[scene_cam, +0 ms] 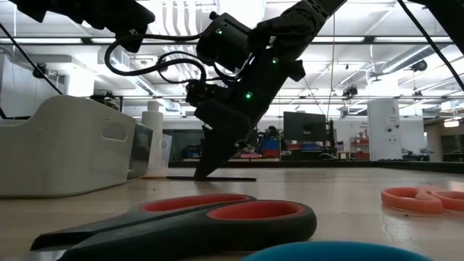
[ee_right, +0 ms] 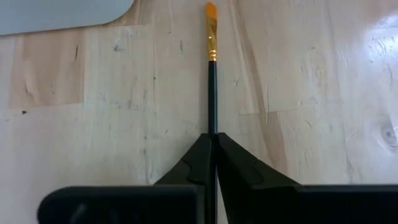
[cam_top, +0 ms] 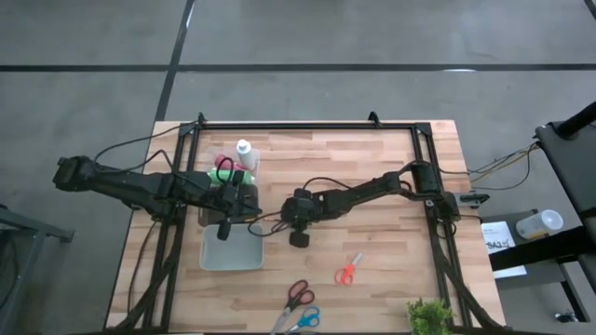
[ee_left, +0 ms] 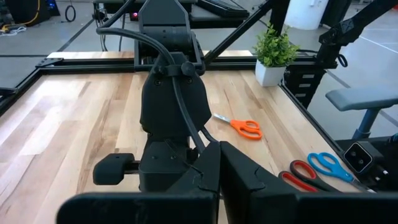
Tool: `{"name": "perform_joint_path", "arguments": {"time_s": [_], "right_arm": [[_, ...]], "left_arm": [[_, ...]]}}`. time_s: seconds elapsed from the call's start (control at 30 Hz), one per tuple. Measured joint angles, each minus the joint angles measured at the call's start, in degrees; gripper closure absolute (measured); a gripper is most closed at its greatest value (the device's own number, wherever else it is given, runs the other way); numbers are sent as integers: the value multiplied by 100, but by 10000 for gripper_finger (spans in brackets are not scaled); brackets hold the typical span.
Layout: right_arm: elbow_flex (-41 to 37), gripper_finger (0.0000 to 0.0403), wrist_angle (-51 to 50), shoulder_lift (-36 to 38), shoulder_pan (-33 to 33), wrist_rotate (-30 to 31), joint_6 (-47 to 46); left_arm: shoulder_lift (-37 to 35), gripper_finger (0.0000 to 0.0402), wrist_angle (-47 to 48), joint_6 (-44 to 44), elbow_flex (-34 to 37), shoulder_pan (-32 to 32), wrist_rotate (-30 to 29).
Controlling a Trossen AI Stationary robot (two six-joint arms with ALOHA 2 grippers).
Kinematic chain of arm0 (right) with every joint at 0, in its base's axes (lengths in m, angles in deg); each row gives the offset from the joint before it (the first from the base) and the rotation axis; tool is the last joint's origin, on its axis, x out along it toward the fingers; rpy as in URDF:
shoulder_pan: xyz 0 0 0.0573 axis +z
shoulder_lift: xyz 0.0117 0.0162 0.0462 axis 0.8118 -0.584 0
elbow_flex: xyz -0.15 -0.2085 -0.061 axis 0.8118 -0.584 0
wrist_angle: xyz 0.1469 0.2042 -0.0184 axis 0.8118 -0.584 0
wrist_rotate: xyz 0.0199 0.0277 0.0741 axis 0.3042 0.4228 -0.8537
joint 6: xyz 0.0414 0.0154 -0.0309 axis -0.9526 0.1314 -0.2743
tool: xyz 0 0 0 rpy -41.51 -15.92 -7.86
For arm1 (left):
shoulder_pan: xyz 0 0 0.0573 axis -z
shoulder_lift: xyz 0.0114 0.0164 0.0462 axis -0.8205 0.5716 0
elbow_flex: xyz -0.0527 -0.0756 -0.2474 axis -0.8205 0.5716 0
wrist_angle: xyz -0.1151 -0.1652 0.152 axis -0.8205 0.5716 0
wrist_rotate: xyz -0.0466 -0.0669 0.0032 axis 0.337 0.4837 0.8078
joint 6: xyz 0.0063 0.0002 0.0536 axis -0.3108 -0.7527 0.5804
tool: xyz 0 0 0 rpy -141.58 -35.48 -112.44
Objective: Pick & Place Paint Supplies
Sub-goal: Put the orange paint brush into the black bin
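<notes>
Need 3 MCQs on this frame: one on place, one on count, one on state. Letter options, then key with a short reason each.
1. Where is the grey tray?
A. beside the plant
B. just in front of the left gripper
C. on the floor

2. How many pairs of scissors lie on the table?
A. one
B. five
C. three

3. The right gripper is
A. shut on the brush
B. wide open above it
C. holding a bottle

Key: 1 B, the high view shows the tray next to that gripper. 2 C, one orange, one red, one blue. 3 A, the right wrist view shows the fingers meeting on the handle.
</notes>
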Motion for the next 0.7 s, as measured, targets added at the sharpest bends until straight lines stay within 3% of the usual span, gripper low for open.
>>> {"name": "perform_joint_path", "arguments": {"time_s": [0.7], "right_arm": [[24, 391, -204, 433, -6, -164, -10]], "left_arm": [[-2, 394, 2, -2, 0, 0, 0]]}}
